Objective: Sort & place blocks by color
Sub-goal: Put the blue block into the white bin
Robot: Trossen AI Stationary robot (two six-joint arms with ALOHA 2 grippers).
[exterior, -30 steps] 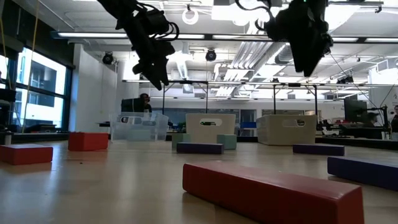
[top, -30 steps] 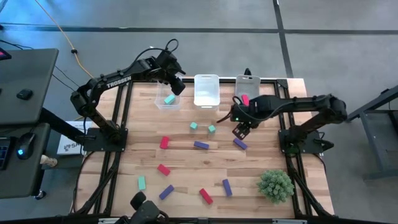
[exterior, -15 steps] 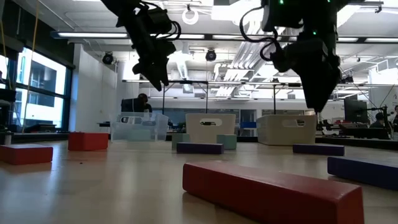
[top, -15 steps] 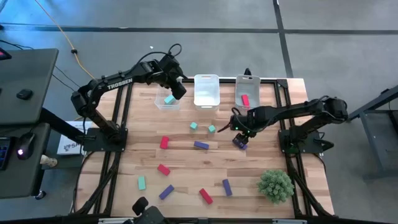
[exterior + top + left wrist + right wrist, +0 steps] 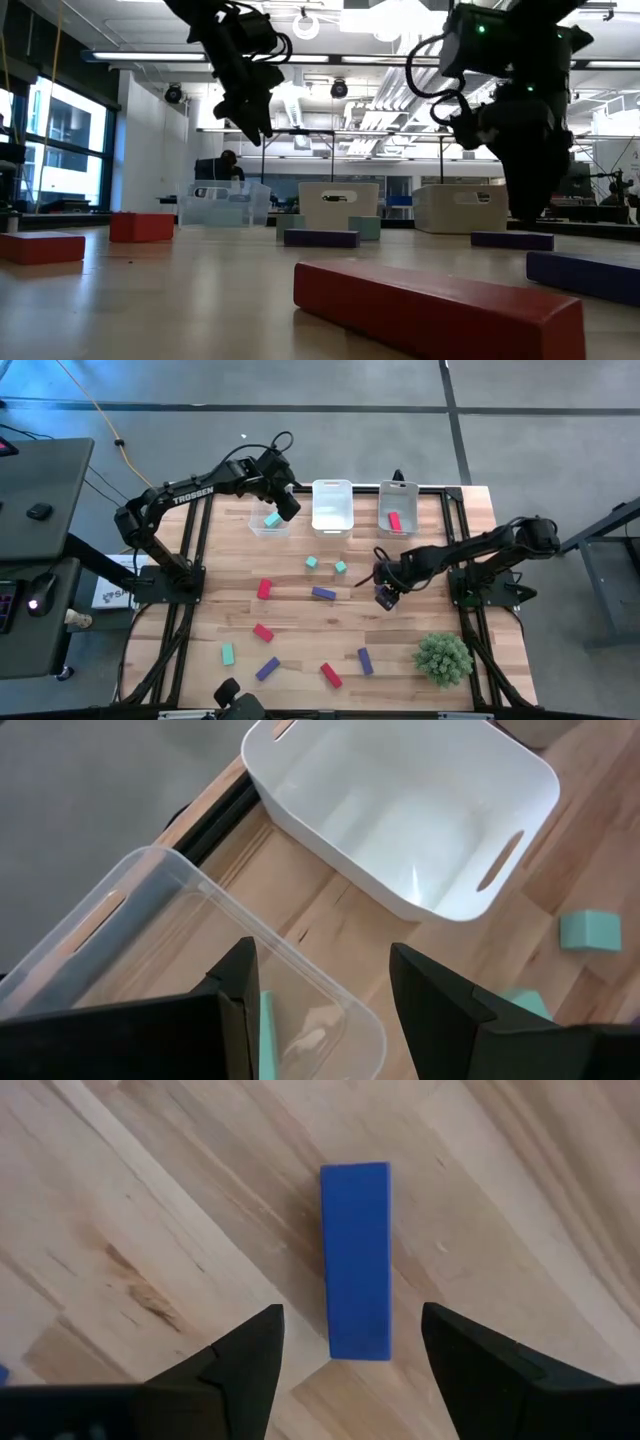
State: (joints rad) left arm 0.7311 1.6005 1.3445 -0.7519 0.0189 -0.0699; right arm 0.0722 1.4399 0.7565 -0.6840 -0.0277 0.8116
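Left gripper [image 5: 285, 500] hangs above the clear bin [image 5: 268, 522] at the table's 11 o'clock, fingers parted, nothing between them. A teal block [image 5: 272, 519] lies inside that bin. The left wrist view looks past the open fingers onto the clear bin's rim and the white bin [image 5: 420, 810] beside it, which shows no blocks.

Centre of table: two teal cubes [image 5: 312, 562] near the middle, a purple bar [image 5: 323, 593] just below them. Red bars [image 5: 264, 589] sit toward 9 o'clock. More red, teal and purple pieces lie scattered toward 6 and 7 o'clock.

Right gripper [image 5: 386, 591] is low over the table at about 3 o'clock, fingers spread wide, holding nothing. Directly under it lies a short purple bar, [image 5: 356, 1260] flat on the wood; it reads blue in the right wrist view. The fingers straddle it across the narrow width, one on each long side, neither touching.

Handling, by judgement: the bar looks solid, rigid and light, with smooth painted faces and square edges. No crush risk. Slip is the likelier trouble if it is pinched off-centre. Best hold is at mid-length across the two long flat sides, fingers square to them.

The third bin [image 5: 397, 507], at 1 o'clock, holds a red block [image 5: 394, 521]. The green plant ball [image 5: 443, 657] sits at 5 o'clock.
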